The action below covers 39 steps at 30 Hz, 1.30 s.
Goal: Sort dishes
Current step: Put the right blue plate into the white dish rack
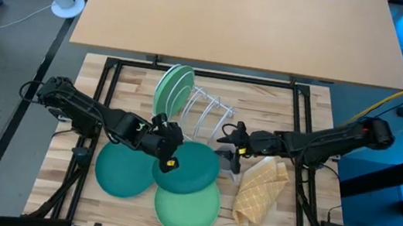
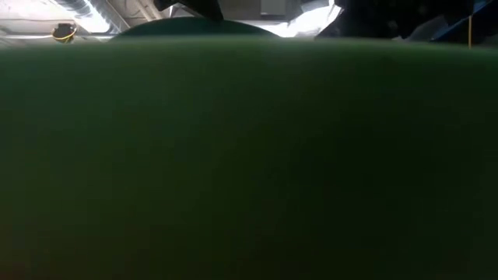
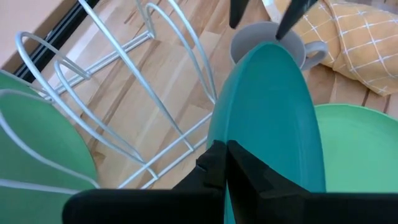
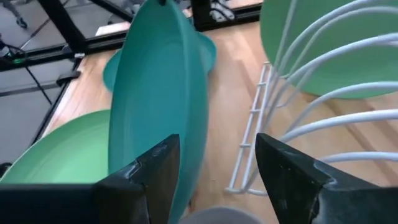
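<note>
I'm pinching the teal plate [image 1: 190, 166] edge-on in left fingers [image 3: 224, 163]; right fingers [image 4: 214, 165] are gaping empty. It's risking slipping or clipping the rack [image 1: 205, 113].

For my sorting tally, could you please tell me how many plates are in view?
4: a light green plate upright in the wire rack, a teal plate held by the left gripper, another teal plate and a second light green plate on the table; none seems hidden.

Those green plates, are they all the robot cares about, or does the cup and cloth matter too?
Part of the job:
- light green plate in rack
- teal plate held on edge by left gripper
- teal plate lying flat
- light green plate lying flat
- wire rack

Just lying about:
- grey cup
- tan cloth
</note>
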### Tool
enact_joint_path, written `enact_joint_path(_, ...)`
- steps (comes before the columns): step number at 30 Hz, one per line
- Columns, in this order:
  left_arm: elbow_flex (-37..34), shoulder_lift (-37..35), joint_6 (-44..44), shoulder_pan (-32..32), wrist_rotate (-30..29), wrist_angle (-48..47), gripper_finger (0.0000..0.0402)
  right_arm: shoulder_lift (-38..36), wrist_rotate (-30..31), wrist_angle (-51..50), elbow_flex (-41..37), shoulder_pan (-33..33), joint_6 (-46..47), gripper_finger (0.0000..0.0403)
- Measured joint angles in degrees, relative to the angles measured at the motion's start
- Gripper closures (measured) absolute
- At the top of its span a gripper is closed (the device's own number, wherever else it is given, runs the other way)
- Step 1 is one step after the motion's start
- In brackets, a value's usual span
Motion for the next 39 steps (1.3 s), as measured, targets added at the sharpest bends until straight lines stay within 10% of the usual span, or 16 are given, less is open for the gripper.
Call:
enact_joint_path(29,0.0,0.0,-0.2,-0.1,-0.1,2.5,0.0402,11.4,-0.1,9.1,0.0,1.4,3.0,0.0194)
enact_joint_path(39,0.0,0.0,0.4,-0.2,0.8,4.7,0.0402,11.7,0.5,12.1,0.0,1.3,-4.7,0.0350)
